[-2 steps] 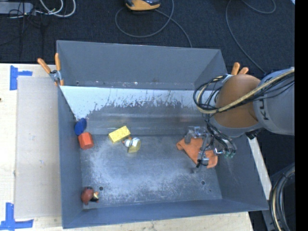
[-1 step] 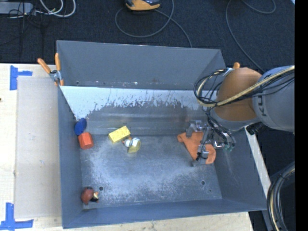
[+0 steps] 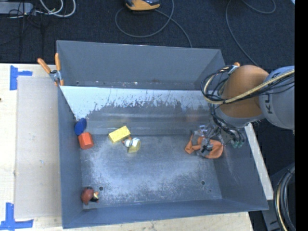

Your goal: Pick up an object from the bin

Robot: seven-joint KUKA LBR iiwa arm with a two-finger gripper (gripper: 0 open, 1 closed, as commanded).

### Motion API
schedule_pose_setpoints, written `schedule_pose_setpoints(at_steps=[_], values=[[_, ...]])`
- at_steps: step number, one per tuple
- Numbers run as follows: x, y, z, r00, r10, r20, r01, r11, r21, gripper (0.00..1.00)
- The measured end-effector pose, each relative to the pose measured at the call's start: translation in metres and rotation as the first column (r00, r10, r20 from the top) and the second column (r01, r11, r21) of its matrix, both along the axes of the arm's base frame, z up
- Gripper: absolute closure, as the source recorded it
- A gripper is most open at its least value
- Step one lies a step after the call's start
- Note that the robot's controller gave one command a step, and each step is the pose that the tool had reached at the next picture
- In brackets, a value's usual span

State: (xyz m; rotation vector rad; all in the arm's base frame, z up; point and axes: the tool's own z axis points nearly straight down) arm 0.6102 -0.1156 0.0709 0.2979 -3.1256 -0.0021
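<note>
Bin: grey metal, floor scuffed, few loose things.

Arm came in from the right, orange wrist cover and cables above the bin's right wall. Gripper sat low at the right side of the floor, right on a floppy orange thing that showed to either side of it. Whether the gripper was open or closed on it could not be told; its tip was lost against the orange shape.

Well apart, at the left wall: a blue lump with a red-orange block just below it. Near these, a yellow block, tilted, and just beside it a small yellow-and-white piece. In the near left corner, a reddish round thing.
</note>
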Motion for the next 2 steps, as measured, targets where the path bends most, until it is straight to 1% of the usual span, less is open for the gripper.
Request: schedule_pose_setpoints(at_steps=[1, 2], values=[[0.0, 0.0, 0.0, 1.0, 0.0, 0.0, 0.0, 1.0, 0.0, 1.0], [-0.003, -0.006, 0.015, 1.0, 0.016, -0.001, -0.016, 1.0, 0.001, 1.0]])
